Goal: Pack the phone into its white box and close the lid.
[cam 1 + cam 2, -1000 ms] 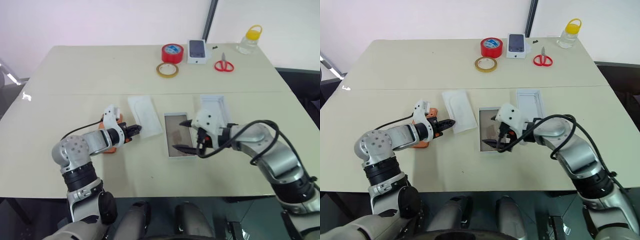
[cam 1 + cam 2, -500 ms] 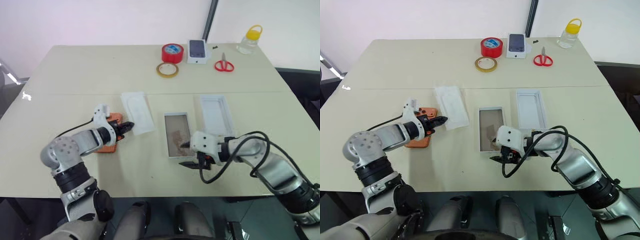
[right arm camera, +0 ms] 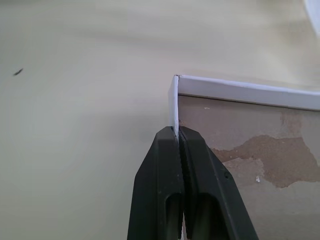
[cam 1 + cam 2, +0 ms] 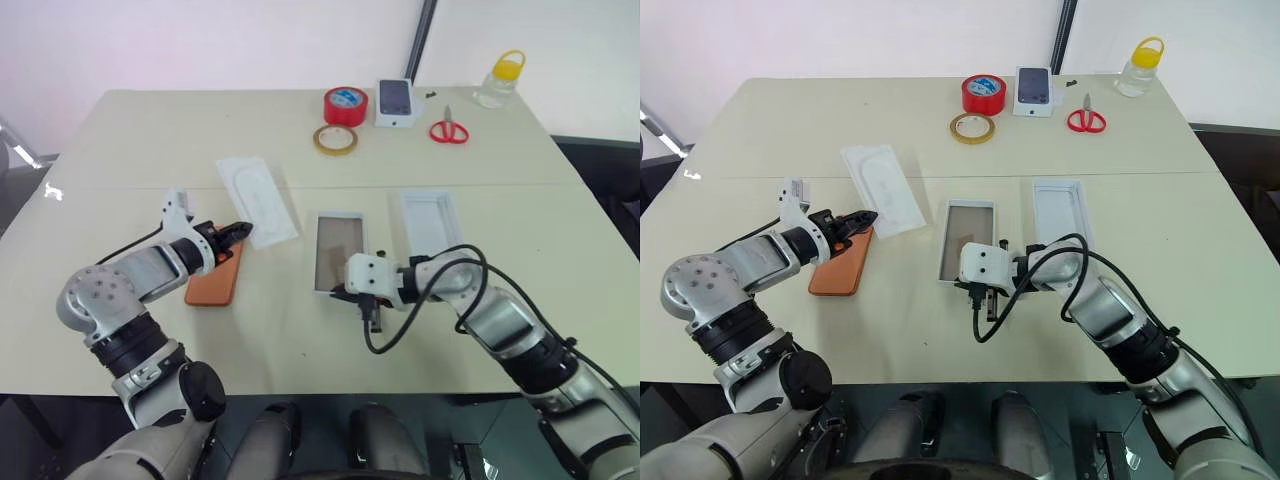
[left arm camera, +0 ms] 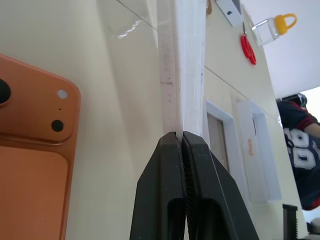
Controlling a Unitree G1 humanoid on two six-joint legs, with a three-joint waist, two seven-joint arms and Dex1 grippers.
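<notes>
The right gripper [image 3: 178, 131], previously open above the white box [image 4: 338, 250], is now clamped on its near wall. The left gripper [image 5: 181, 137] has dragged the white insert tray [image 4: 256, 199] leftward.

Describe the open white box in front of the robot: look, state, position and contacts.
The white box is a shallow cardboard tray with thin low walls and a brownish, scuffed bottom. It is empty and lies flat on the table, between the white insert and the second white tray. The right gripper is shut on its near wall at a corner.
</notes>
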